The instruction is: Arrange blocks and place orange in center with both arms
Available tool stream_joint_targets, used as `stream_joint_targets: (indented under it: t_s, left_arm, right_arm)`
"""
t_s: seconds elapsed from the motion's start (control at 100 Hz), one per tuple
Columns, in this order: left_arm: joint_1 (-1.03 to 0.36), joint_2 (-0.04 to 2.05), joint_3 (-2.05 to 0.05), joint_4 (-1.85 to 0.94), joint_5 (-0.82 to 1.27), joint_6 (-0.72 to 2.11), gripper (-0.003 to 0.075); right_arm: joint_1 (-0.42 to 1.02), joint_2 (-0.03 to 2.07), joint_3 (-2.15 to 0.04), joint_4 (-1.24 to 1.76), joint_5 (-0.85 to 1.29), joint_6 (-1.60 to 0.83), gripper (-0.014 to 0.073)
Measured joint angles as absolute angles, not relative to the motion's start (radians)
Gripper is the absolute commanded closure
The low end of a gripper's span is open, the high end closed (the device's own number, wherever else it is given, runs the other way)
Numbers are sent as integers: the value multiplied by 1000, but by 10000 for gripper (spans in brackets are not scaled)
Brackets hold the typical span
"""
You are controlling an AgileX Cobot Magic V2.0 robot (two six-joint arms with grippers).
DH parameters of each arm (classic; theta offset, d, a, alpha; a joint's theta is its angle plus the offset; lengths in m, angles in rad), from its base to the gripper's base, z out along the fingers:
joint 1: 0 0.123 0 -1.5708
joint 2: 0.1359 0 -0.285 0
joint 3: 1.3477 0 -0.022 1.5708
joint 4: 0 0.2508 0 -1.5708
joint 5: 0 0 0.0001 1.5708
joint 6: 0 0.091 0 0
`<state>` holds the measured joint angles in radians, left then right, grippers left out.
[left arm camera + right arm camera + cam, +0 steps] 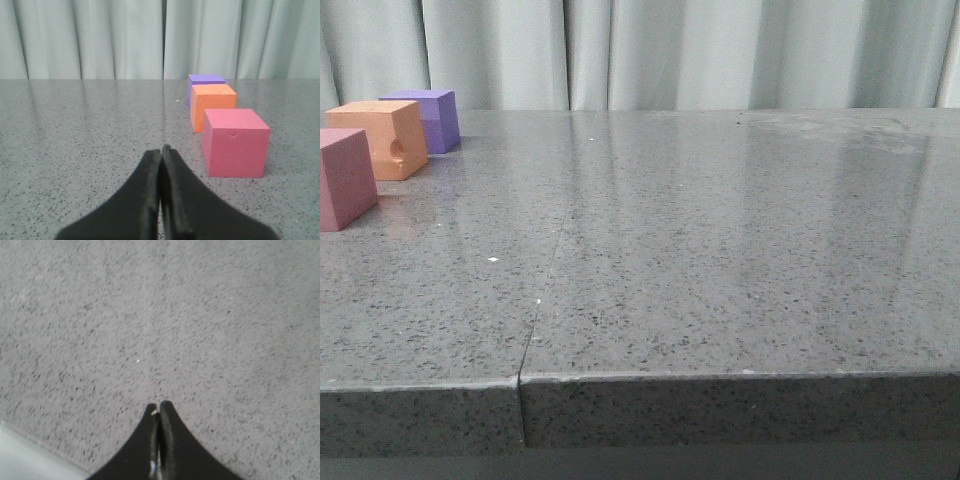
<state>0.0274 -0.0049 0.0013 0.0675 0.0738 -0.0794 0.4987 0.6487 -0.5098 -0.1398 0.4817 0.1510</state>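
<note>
Ahead of the left gripper [161, 150] and off to one side of its closed tips, the three blocks are sitting in a line running away from it on the grey speckled table [720, 250]. The pink cube [235, 142] is lying nearest to the tips, the orange cube [213, 106] is sitting just behind it, and the purple cube [205, 86] is standing farthest away, just behind the orange one; whether neighbouring cubes are touching cannot be told. The left gripper's two dark fingers are pressing together with nothing between them, and they are staying apart from the pink cube.

In the front view the same row is showing at the far left of the table, the pink cube [342, 178] cut by the frame edge, the orange cube [382, 138] showing a small round hole in one face, and the purple cube [425, 118] behind it, near the pale curtain [670, 50].

The right gripper [159, 407] is pointing down at bare speckled tabletop, its fingers also closed together and gripping nothing. No block is appearing near its tips; a pale strip is showing at one corner beyond the table's edge.
</note>
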Motion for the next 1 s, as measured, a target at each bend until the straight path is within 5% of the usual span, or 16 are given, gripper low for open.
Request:
stream_joint_targets:
  t_s: [0.41, 1.0]
  left_arm:
    - [27, -5, 1, 68, 74, -79, 741]
    - [27, -5, 1, 68, 74, -79, 741]
  right_arm:
    - [264, 432, -265, -117, 51, 151, 662]
    - [36, 84, -50, -108, 11, 151, 662]
